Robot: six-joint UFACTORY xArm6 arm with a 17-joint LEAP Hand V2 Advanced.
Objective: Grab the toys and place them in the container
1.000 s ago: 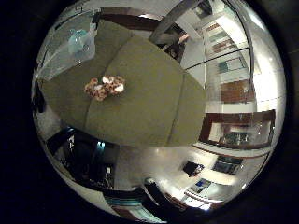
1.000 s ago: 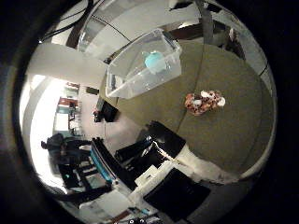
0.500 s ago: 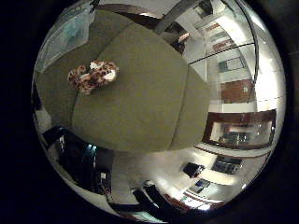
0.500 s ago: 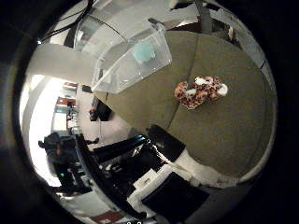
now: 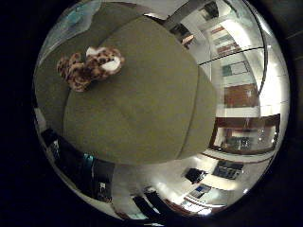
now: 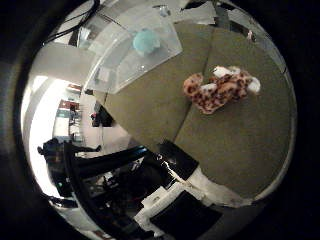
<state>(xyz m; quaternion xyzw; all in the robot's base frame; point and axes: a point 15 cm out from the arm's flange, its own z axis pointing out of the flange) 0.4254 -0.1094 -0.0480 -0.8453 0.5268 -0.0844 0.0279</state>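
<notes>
A spotted brown and white plush toy (image 6: pixel 218 89) lies on the olive green table (image 6: pixel 230 140), away from a clear plastic container (image 6: pixel 135 58) that stands near the table's edge. A teal toy (image 6: pixel 147 41) lies inside the container. The little finger side palm view also shows the plush toy (image 5: pixel 89 66) on the table (image 5: pixel 142 104), and it looks larger here than the container's corner.
The table's edge (image 6: pixel 140 125) drops off to the floor, where dark office chairs (image 6: pixel 170 160) and desks stand. Wood-panelled walls and windows (image 5: pixel 237 95) lie beyond the far side of the table.
The whole picture has shifted and the plush toy has grown larger in both views: the palm has come closer to it. The toy and the container have not moved on the table.
</notes>
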